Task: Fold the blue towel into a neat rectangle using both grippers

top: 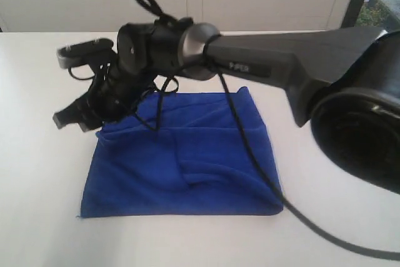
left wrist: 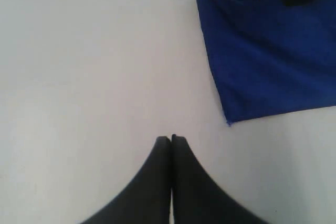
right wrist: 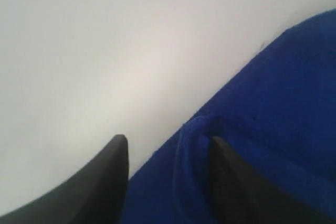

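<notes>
Towel: the deep royal-blue soft microfibre towel lay folded on the white desk, with bare desk round every edge.
Left claw: black, seen only in its wrist view, pinched together and empty near a towel corner.
Right claw: black, spread wide at one towel corner; its wrist view showed a towel edge between the fingers.
Right arm: dark grey tube, stretched from the right above the towel.

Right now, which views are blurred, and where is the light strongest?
Exterior view: towel fairly sharp, the right arm out of focus near the camera. Left wrist view: soft, even light; the shut left hand is black, without detail. Right wrist view: most blurred, a bright patch on the table by the open right hand.
</notes>
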### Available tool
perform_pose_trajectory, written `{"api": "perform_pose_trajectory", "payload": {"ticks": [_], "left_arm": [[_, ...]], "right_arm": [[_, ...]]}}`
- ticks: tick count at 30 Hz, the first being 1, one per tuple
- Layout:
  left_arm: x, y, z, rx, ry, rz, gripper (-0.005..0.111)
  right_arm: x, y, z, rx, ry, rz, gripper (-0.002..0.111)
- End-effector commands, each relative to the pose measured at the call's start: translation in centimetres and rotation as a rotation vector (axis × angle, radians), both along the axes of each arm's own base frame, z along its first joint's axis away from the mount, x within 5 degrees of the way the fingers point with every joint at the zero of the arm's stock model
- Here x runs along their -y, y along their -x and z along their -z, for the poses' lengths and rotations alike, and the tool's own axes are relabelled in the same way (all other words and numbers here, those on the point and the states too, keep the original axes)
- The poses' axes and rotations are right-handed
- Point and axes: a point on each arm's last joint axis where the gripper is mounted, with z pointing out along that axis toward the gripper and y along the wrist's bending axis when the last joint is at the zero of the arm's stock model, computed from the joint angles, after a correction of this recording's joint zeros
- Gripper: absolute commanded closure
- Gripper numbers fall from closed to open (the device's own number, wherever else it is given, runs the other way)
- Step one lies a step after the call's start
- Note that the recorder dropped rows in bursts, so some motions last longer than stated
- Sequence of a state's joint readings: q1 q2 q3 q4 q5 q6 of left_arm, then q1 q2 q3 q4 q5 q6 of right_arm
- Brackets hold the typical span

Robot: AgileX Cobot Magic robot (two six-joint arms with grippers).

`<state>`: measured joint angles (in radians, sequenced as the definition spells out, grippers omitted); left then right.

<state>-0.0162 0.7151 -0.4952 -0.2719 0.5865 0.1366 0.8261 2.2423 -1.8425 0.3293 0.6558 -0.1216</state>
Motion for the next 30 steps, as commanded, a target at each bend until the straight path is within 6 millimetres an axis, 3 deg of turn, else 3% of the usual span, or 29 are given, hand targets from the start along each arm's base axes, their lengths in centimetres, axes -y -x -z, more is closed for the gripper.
{"api": "perform_pose_trajectory", "payload": {"ticks": [1,5,9,12,16,26,30], "left_arm": [[0.0,0.2,0.1,-0.008,0.01,-0.005,0.107],[0.0,0.2,0.1,-0.008,0.01,-0.005,0.107],[0.0,0.2,0.1,-0.008,0.01,-0.005,0.107],[0.0,0.2,0.1,-0.008,0.01,-0.005,0.107],[0.0,0.2,0.1,-0.008,0.01,-0.005,0.107],[0.0,0.2,0.1,-0.008,0.01,-0.005,0.107],[0.0,0.2,0.1,-0.008,0.01,-0.005,0.107]], "right_arm": [[3.3,-1.7,-5.3,0.019,-0.055,0.083,0.064],[7.7,-4.1,-5.5,0.001,0.054,0.086,0.084],[12.2,-6.5,-3.6,-0.032,0.163,0.064,0.108],[15.5,-8.4,-1.4,-0.053,0.232,0.093,0.108],[17.7,-10.1,1.1,-0.083,0.257,0.143,0.108],[18.7,-12.0,6.8,-0.047,0.327,0.118,0.108],[20.6,-12.1,7.5,-0.084,0.456,0.163,0.108]]}}
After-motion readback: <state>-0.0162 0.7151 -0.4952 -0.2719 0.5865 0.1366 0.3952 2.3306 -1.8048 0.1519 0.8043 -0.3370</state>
